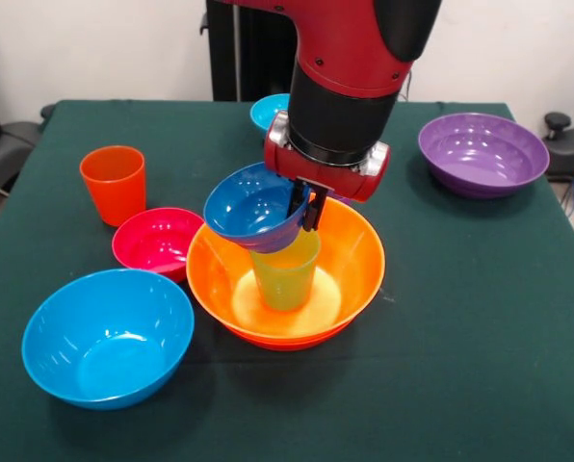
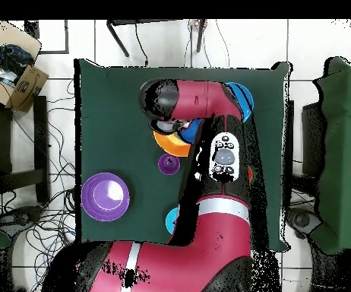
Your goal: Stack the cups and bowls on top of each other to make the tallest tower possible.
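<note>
In the front view you see the gripper (image 1: 308, 204) coming down from the red and black arm (image 1: 350, 58); its two black fingers (image 1: 297, 200) are pinched on the rim of a small, shiny dark blue plastic bowl (image 1: 251, 207); the bowl hangs tilted, with its open side up and toward you. Its bottom is just above, maybe touching, the rim of a lime green plastic cup (image 1: 285, 274); you cannot tell which. That cup stands upright in the middle of a big, round yellow-orange plastic bowl (image 1: 350, 260); this is the start of the tower. Touching that big bowl on its left is a small magenta bowl (image 1: 155, 241); just behind that stands an orange plastic cup (image 1: 114, 183), upright. Near the front left sits a big sky-blue bowl (image 1: 104, 337), open side up. Far to the right is a big purple bowl (image 1: 482, 154), well apart from the rest; a small cyan bowl (image 1: 266, 109) peeks out behind the arm; all of it sits on a dark green table cloth (image 1: 460, 337).

In the overhead view the arm (image 2: 209, 99) hides most of the middle; you see a bit of the yellow-orange bowl (image 2: 169, 144) under it, the sky-blue bowl (image 2: 241, 97) next to it, the big purple bowl (image 2: 105, 196) to the left, and a small purple round thing (image 2: 168, 163) between them; the gripper itself is partly in view here.
</note>
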